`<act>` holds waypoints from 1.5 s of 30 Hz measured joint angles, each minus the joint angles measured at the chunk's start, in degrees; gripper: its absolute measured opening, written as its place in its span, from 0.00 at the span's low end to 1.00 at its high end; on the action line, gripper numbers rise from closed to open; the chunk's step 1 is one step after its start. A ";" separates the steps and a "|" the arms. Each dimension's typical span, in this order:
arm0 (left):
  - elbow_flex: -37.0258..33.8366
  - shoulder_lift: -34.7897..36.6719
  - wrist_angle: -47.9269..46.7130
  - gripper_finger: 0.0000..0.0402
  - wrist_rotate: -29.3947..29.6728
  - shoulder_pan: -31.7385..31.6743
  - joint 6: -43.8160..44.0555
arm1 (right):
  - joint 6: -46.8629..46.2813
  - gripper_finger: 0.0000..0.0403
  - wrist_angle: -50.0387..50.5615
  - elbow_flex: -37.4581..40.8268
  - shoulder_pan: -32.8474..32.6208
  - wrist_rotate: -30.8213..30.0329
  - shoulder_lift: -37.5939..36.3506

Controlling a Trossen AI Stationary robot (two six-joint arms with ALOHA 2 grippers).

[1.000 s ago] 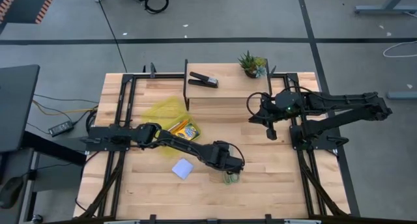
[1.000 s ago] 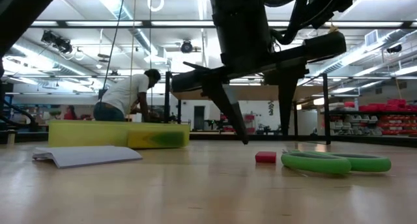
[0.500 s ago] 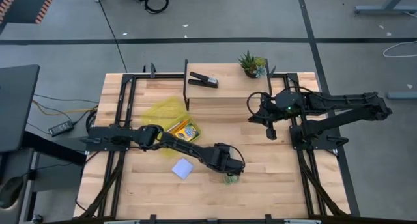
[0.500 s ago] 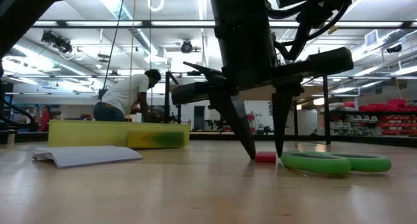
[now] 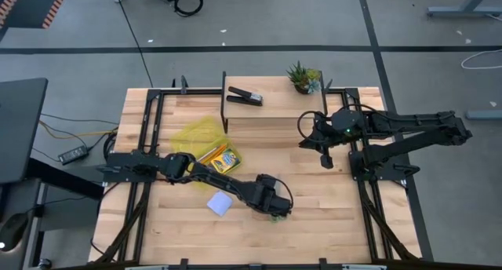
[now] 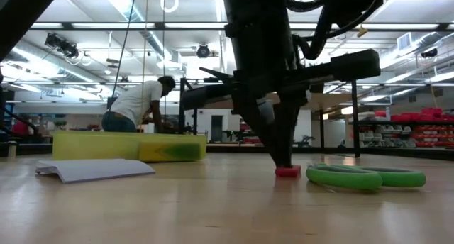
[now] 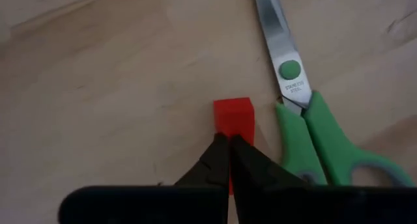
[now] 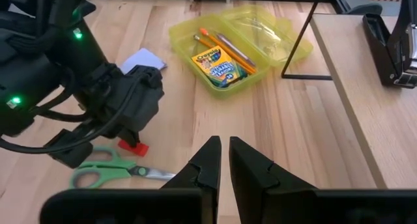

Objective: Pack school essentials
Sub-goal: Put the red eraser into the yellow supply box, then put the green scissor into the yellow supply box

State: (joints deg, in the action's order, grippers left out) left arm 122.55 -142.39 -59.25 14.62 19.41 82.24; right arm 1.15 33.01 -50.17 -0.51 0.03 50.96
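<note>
A small red eraser [image 7: 233, 113] lies on the wood next to the green-handled scissors [image 7: 306, 126], toward the table's near edge. My left gripper [image 7: 229, 140] points down over the eraser, shut, its tips on it [image 6: 285, 164]. A pale blue notepad [image 5: 220, 203] lies flat to its left. Farther back, the open yellow-green case [image 8: 260, 28] holds the crayon box [image 8: 221, 62] and orange pencils [image 8: 218, 40]. My right gripper [image 8: 224, 146] hangs shut above the table's right side. My left gripper comes at the eraser from above, pointing steeply down. Its fingertips [image 7: 221, 149] are together on the eraser's top face [image 7: 242, 123]. I cannot tell whether any of the eraser is pinched between them. The eraser lies flat on the table [image 6: 287, 172].
A black stapler [image 5: 245, 96] and a small potted plant [image 5: 303, 77] stand on the raised board at the far edge. Black frame rails [image 5: 149, 129] run along both table sides. A person bends over in the room behind [image 6: 138, 102].
My left gripper has sunk toward the table over the eraser and shut: its fingers stood wide apart above it, then on either side of it, and now meet on it. The eraser and the scissors have stayed in place.
</note>
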 joint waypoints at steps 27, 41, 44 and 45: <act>-12.34 15.21 -30.54 0.01 0.73 -6.41 -22.88 | -1.00 0.10 -0.47 -0.01 0.00 2.02 -0.02; -46.24 38.28 -19.25 0.01 -1.17 -12.40 -24.04 | -2.86 0.10 -0.61 -0.02 0.00 2.45 0.00; -49.39 40.43 -15.95 0.03 -3.09 -13.35 -24.08 | -3.30 0.10 -0.61 -0.02 0.00 2.45 0.00; -49.56 40.56 -14.72 0.04 -3.52 -13.50 -24.50 | -3.30 0.10 -0.61 -0.02 0.00 2.45 0.00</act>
State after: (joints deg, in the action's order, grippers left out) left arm 72.99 -101.83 -73.97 11.09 5.91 57.74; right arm -2.15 32.40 -50.19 -0.51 2.48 50.96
